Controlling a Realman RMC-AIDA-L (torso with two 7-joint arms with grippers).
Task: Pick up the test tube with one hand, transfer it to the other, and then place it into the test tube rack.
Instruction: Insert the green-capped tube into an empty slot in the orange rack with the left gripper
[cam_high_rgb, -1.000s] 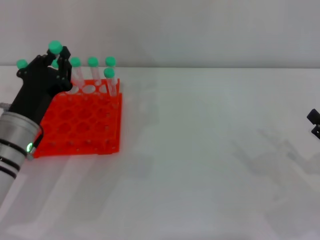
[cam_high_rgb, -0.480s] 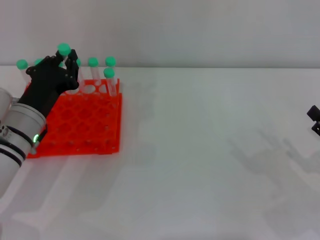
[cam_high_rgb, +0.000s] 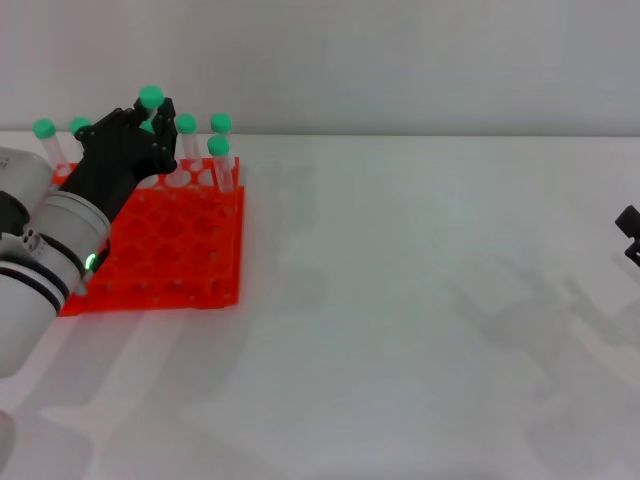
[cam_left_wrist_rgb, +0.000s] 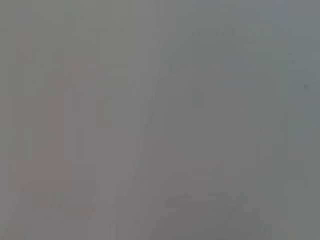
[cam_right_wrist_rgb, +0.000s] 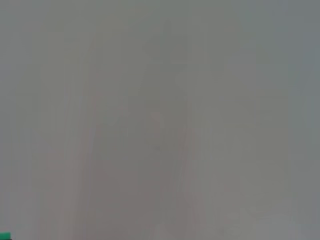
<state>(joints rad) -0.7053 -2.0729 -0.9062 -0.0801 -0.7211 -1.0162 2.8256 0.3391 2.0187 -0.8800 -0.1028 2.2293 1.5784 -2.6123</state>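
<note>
The orange-red test tube rack sits at the far left of the table. Several green-capped tubes stand in its back rows, such as one at the back right corner. My left gripper, on the green-lit arm, is over the rack's back row, shut on the test tube; only the tube's green cap shows above the fingers. My right gripper sits at the right edge of the head view, only partly in view. Both wrist views show blank grey, but for a bit of green in the right one's bottom left corner.
The white table stretches right of the rack. A pale wall runs behind the table's far edge.
My left gripper has moved to the right along the rack's back row with the tube in it. The right arm has moved up slightly.
</note>
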